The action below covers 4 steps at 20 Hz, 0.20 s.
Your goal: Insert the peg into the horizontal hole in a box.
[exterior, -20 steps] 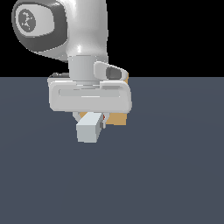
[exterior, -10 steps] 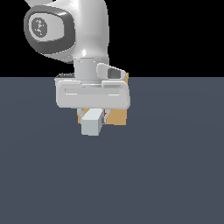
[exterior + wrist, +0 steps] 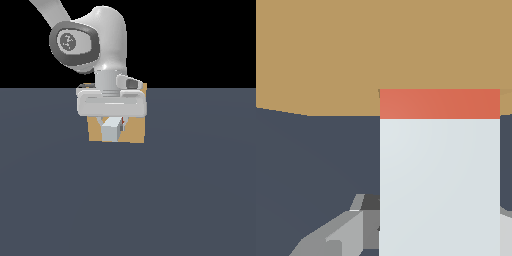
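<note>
**Flat, even simulator light; coarse but sharp renders**

Both views are evenly lit, with no glare or hot spots. In the exterior view the arm [image 3: 102, 40] shows soft grey shading on its underside, suggesting light from above, against a pure black backdrop. The floor [image 3: 200, 200] is uniform slate with no clear cast shadows. In the wrist view the peg [image 3: 439, 180] and box [image 3: 331, 50] are flat-shaded with faint gradients. Edges look jagged and pixelated, not blurred; no lens distortion.

Glossy white arm [image 3: 107, 35] — dark grey joint cap, pale grey gripper [image 3: 112, 122].
</note>
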{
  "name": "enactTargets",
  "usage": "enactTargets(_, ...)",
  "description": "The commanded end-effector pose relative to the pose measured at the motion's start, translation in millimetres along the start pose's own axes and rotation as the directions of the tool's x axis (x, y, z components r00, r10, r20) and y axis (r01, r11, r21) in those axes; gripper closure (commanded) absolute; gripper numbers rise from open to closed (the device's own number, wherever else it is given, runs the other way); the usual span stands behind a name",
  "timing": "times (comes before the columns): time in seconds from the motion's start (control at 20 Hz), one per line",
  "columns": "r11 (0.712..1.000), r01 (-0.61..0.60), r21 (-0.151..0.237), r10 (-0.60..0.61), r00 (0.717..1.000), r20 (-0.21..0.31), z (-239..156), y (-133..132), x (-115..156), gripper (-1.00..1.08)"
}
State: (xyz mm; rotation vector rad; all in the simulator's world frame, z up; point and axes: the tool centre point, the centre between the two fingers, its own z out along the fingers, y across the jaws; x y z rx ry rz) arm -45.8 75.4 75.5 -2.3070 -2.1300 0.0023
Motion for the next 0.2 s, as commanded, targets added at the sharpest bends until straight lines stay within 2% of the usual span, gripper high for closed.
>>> enactTargets(0.0,1.0,-0.002,-0.004,0.002,1.0,0.0,-2.1,1.9,8.6,1.08)
enactTargets(0.15,1.0,-0.002,-0.004,0.002,1.0,0.0,-2.1,2.3,11.9,1.08)
